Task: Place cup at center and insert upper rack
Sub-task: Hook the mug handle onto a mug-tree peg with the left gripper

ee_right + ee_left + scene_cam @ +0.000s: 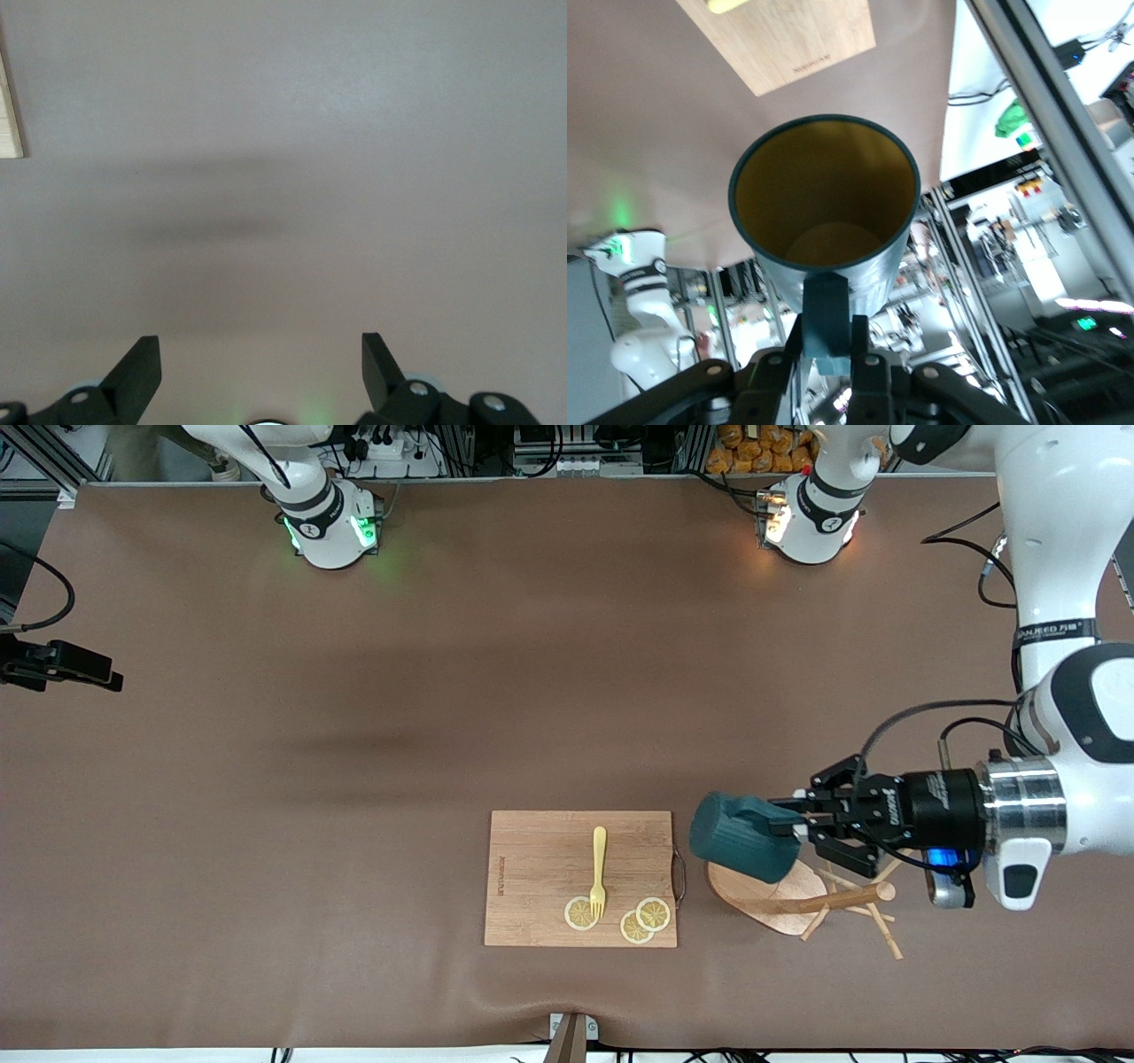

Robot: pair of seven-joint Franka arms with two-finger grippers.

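The cup [742,837] is a dark teal ribbed mug with a mustard-yellow inside [824,195]. It hangs on its side in the air, mouth toward the wrist. My left gripper [791,825] is shut on its handle [828,332]. Under the cup, the upper rack [797,895], a light wooden mug tree, stands upright on the table. Its oval base is beside the cutting board, and its post and pegs rise above it. My right gripper [261,354] is open over bare brown table, holding nothing; the front view shows it at its left edge.
A rectangular wooden cutting board [540,868] lies beside the rack, toward the right arm's end. It carries a yellow fork [599,872] and three lemon slices [645,919]. My black right gripper is over the table at the right arm's end.
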